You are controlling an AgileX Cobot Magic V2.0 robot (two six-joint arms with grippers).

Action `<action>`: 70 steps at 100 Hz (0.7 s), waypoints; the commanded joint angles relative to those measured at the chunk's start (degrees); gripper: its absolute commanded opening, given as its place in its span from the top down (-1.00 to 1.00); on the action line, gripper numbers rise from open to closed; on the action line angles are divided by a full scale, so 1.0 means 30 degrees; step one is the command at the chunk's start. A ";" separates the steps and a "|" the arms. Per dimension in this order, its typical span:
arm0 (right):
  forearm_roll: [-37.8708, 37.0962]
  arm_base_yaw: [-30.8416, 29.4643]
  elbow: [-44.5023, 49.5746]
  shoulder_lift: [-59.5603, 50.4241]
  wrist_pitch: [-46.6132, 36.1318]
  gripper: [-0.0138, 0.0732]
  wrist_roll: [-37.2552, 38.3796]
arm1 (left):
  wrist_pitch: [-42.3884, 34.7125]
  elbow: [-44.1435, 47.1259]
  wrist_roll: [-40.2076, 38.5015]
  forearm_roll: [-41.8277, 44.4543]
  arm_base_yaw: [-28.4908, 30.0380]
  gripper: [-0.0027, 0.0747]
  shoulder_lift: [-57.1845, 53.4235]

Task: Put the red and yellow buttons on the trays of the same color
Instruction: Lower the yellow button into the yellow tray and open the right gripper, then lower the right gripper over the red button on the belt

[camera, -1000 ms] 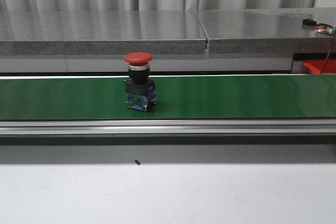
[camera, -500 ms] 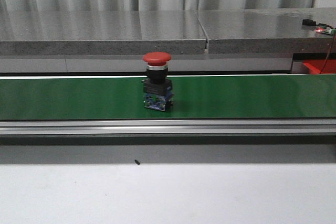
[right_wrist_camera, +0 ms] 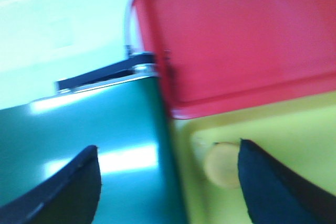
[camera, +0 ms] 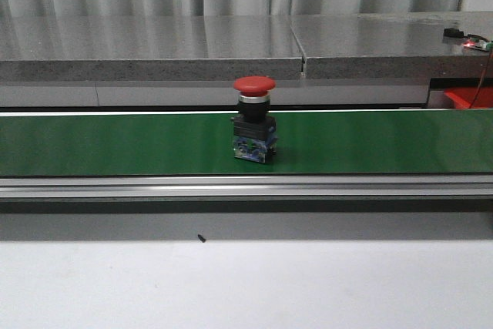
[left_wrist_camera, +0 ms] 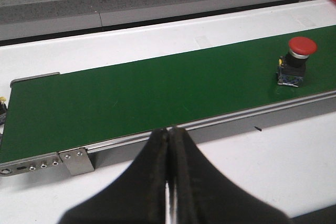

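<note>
A red button (camera: 254,85) on a black and blue body stands upright on the green conveyor belt (camera: 115,144), near its middle; the left wrist view shows this red button (left_wrist_camera: 302,45) far along the belt. My left gripper (left_wrist_camera: 171,129) is shut and empty, over the white table in front of the belt's rail. My right gripper (right_wrist_camera: 168,163) is open above the belt's end, beside the red tray (right_wrist_camera: 236,40) and the yellow tray (right_wrist_camera: 294,129). A yellow button (right_wrist_camera: 223,163) lies in the yellow tray next to one fingertip (right_wrist_camera: 252,166). Neither gripper shows in the front view.
A grey stone ledge (camera: 154,44) runs behind the belt. An aluminium rail (camera: 246,186) borders the belt's front. A corner of the red tray (camera: 470,98) shows at the far right. A small dark speck (camera: 201,238) lies on the white table.
The red button has travelled to the right along the belt, from left of centre to about the middle.
</note>
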 commanded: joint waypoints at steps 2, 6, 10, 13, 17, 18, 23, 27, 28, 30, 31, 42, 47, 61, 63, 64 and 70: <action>0.0099 0.1363 -0.0425 -0.1472 -0.0071 -0.58 -0.0472 | -0.1299 -0.0476 -0.0198 -0.0400 -0.0163 0.98 0.0161; -0.0031 0.2060 -0.0425 -0.1791 0.0211 -0.58 -0.0511 | -0.1299 -0.0476 -0.0198 -0.0400 -0.0163 0.98 0.0161; -0.0168 0.2674 -0.0425 -0.1970 0.0367 -0.58 -0.0511 | -0.1299 -0.0476 -0.0198 -0.0400 -0.0163 0.98 0.0161; -0.0250 0.3175 -0.0425 -0.2112 0.0589 -0.58 -0.0536 | -0.1299 -0.0476 -0.0198 -0.0400 -0.0163 0.98 0.0161; -0.0515 0.4030 -0.0425 -0.2218 0.0844 -0.58 -0.0672 | -0.1299 -0.0476 -0.0198 -0.0400 -0.0163 0.98 0.0161; -0.0559 0.4142 -0.0425 -0.2251 0.0869 -0.58 -0.0672 | -0.1299 -0.0476 -0.0198 -0.0400 -0.0163 0.98 0.0161; -0.0698 0.4939 -0.0425 -0.2300 0.0978 -0.58 -0.0672 | -0.1299 -0.0476 -0.0198 -0.0400 -0.0163 0.98 0.0161; -0.0762 0.5459 -0.0425 -0.2300 0.1097 -0.58 -0.0769 | -0.1299 -0.0476 -0.0198 -0.0400 -0.0163 0.98 0.0161; -0.0762 0.5647 -0.0425 -0.2300 0.1124 -0.58 -0.0827 | -0.1299 -0.0476 -0.0198 -0.0400 -0.0163 0.98 0.0161; -0.0762 0.5914 -0.0425 -0.2300 0.1189 -0.58 -0.0879 | -0.1299 -0.0476 -0.0198 -0.0400 -0.0163 0.98 0.0161; -0.0762 0.6087 -0.0425 -0.2300 0.1262 -0.58 -0.0934 | -0.1299 -0.0476 -0.0198 -0.0400 -0.0163 0.98 0.0161; -0.0762 0.7361 -0.0447 -0.2300 0.1374 -0.58 -0.1355 | -0.1299 -0.0476 -0.0198 -0.0400 -0.0163 0.98 0.0161; -0.0762 0.7969 -0.0443 -0.2277 0.1340 -0.58 -0.1448 | -0.1299 -0.0476 -0.0198 -0.0400 -0.0163 0.98 0.0161; -0.0697 0.9838 -0.0460 -0.1920 0.1526 -0.58 -0.1447 | -0.1299 -0.0476 -0.0198 -0.0400 -0.0163 0.98 0.0161; -0.0677 1.0077 -0.0460 -0.1846 0.1543 -0.58 -0.1447 | -0.1299 -0.0476 -0.0198 -0.0400 -0.0163 0.98 0.0161; -0.0677 1.0147 -0.0460 -0.1824 0.1568 -0.58 -0.1447 | -0.1299 -0.0476 -0.0198 -0.0400 -0.0163 0.98 0.0161; -0.0677 1.0755 -0.0484 -0.1667 0.1591 -0.58 -0.1401 | -0.1299 -0.0476 -0.0198 -0.0400 -0.0163 0.98 0.0161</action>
